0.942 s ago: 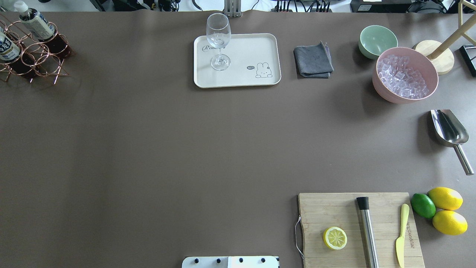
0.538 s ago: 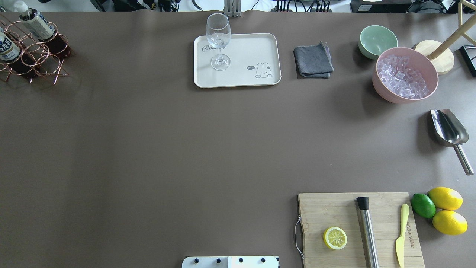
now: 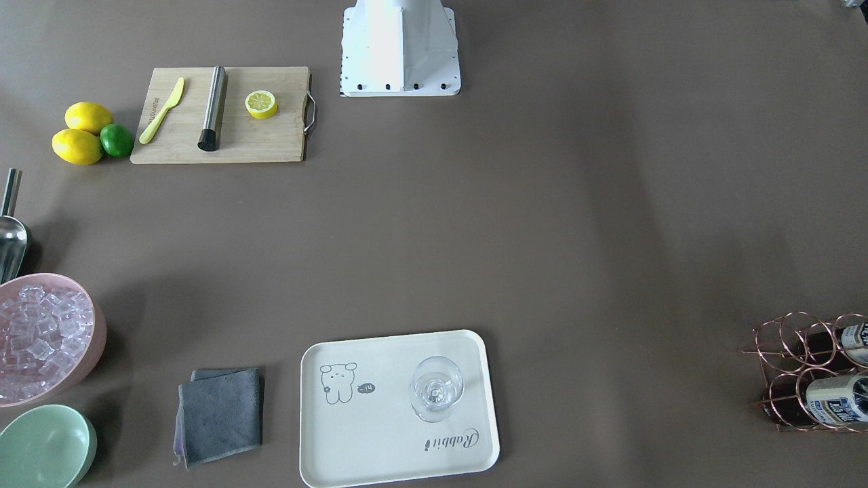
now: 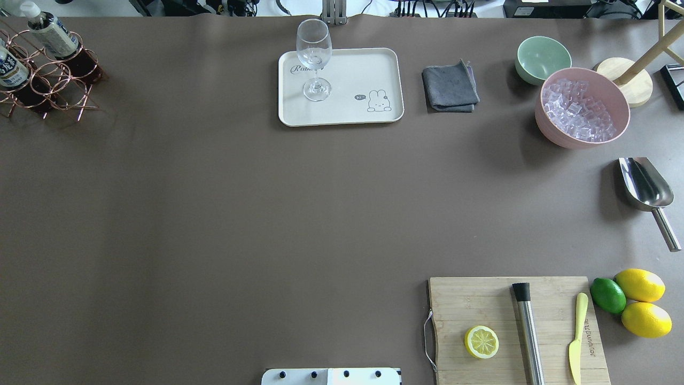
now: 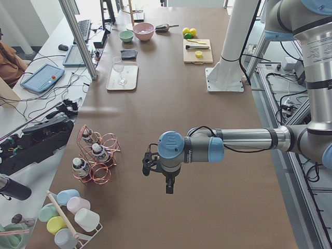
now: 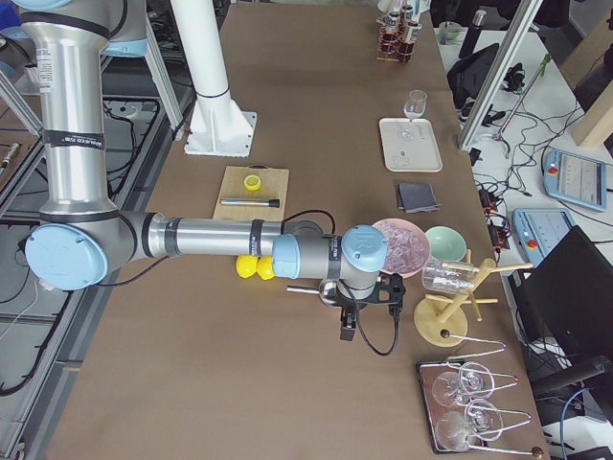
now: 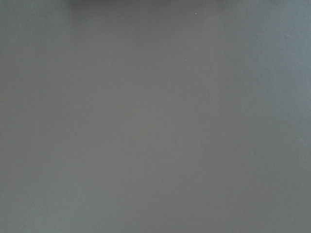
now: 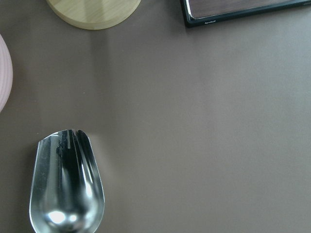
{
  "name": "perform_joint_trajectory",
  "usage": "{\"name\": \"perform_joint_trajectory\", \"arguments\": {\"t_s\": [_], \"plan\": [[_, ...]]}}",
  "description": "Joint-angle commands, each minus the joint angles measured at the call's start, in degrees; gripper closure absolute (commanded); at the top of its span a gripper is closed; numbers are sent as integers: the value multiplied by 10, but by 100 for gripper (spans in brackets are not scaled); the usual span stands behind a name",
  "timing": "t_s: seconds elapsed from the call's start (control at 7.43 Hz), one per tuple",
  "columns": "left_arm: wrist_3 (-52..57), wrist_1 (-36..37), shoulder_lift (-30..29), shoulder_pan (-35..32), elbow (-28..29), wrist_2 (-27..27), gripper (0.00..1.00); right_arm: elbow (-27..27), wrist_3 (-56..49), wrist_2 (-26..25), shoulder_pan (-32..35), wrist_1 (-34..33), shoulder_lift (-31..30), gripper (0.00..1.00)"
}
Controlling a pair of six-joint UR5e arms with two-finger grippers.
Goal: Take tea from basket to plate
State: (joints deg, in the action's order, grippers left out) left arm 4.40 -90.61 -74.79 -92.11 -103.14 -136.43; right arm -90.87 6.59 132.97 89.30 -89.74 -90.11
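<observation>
Left hand: hanging fingers-down over bare worktop, near the basket and not touching it. It is showing only from the side, so I cannot tell whether it is released or clenched.
Left wrist camera: taking in nothing but plain brown surface.
Right hand: pointing down near the pink bowl of ice. Again it is showing only from the side, so I cannot tell its state.
Right wrist camera: looking down on a metal scoop, with a round wooden base at the top edge.
Tea bottles: three are standing in the basket's ring cells, white caps up.
Basket: sitting at the far left corner in the overhead view, well apart from the plate.
Plate: lying at the far edge near the middle, carrying an upright wine glass by the script word. The drawing end is lying bare.
Grey cloth: lying just beside the plate.
Cutting board: sitting at the near right, carrying a lemon half.
</observation>
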Motion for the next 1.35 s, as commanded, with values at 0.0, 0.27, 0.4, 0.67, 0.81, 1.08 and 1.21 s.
{"name": "perform_joint_trajectory", "arguments": {"t_s": [0.0,0.27,0.4,0.67,0.81,1.08,1.21], "plan": [[0,0,0,0,-1,0,2,-46,0,5,-10,-1,0,1],[0,0,0,0,-1,0,3,-87,2,10,-53,0,3,1],[-5,1,-1,0,-1,0,3,-101,1,9,-72,2,8,1],[-66,3,-9,-3,3,-3,3,-121,1,12,-119,2,35,1],[-111,4,-36,-3,11,-3,3,-127,2,19,-140,2,56,1],[-204,6,-116,-2,65,-4,3,-130,2,67,-172,4,103,1],[-247,4,-131,-4,73,-2,3,-130,2,76,-188,4,142,1]]}}
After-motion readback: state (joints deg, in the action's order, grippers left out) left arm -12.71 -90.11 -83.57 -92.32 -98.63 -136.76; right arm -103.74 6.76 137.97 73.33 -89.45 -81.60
